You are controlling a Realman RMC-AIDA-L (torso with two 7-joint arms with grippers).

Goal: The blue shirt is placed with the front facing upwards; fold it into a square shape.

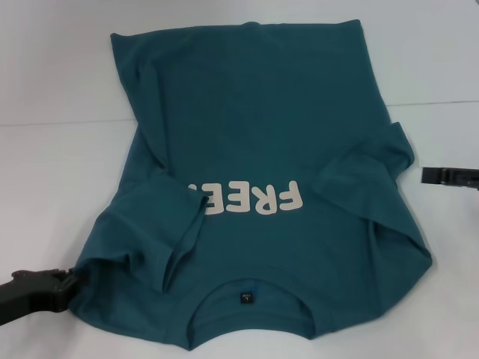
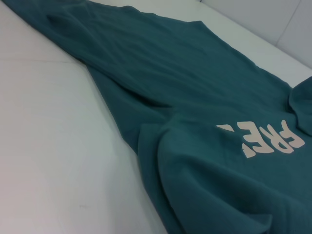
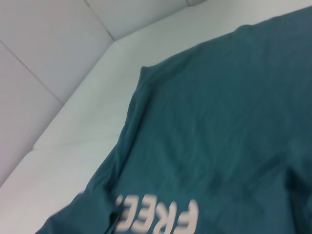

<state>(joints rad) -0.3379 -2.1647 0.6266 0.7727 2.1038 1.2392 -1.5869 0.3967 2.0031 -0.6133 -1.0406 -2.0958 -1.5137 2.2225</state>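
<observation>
The shirt (image 1: 269, 142) lies front-up on the table (image 1: 60, 97), both sleeves folded inward; body folds remain. Left gripper (image 1: 71, 283) touches its shoulder edge, right gripper (image 1: 430, 176) beside it; grips unclear.

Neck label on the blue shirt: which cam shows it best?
Head view. The neck label shows as a small dark tag inside the collar of the blue shirt, near the robot. Both wrist views show only shirt fabric and the FREE lettering; no collar or label.

Left gripper (image 1: 67, 283) sits low at near left; right gripper (image 1: 428, 175) at right edge.
</observation>
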